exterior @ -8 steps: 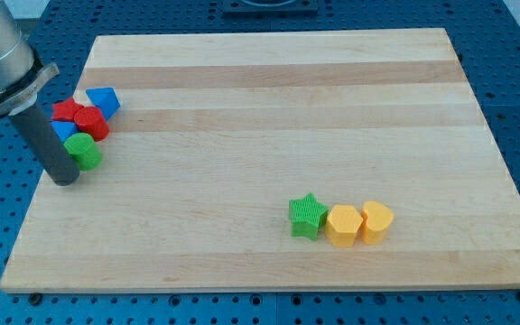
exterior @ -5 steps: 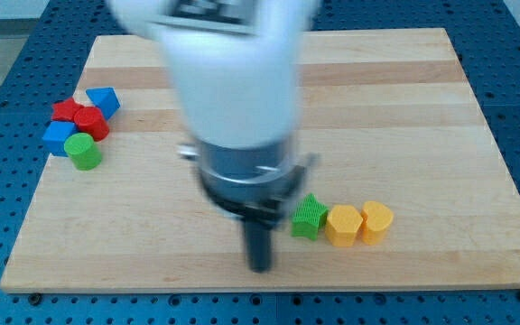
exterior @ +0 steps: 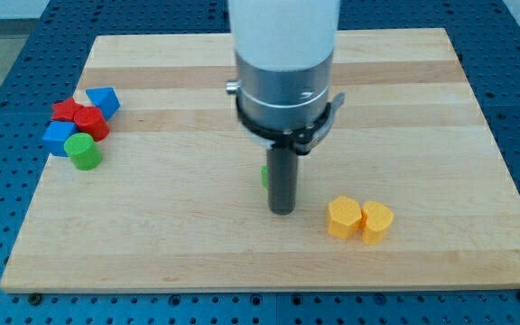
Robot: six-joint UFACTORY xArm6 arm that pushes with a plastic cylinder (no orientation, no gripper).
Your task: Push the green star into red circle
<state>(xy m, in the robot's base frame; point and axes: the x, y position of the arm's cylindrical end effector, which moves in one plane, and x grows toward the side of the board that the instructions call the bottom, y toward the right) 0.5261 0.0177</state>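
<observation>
My tip [exterior: 282, 211] sits near the middle of the desk [exterior: 441, 135]. The green star [exterior: 264, 175] hides behind it, only a sliver showing. There are no fingers. The red circle [exterior: 91, 122] is far left, and the star could slip off sideways.
</observation>
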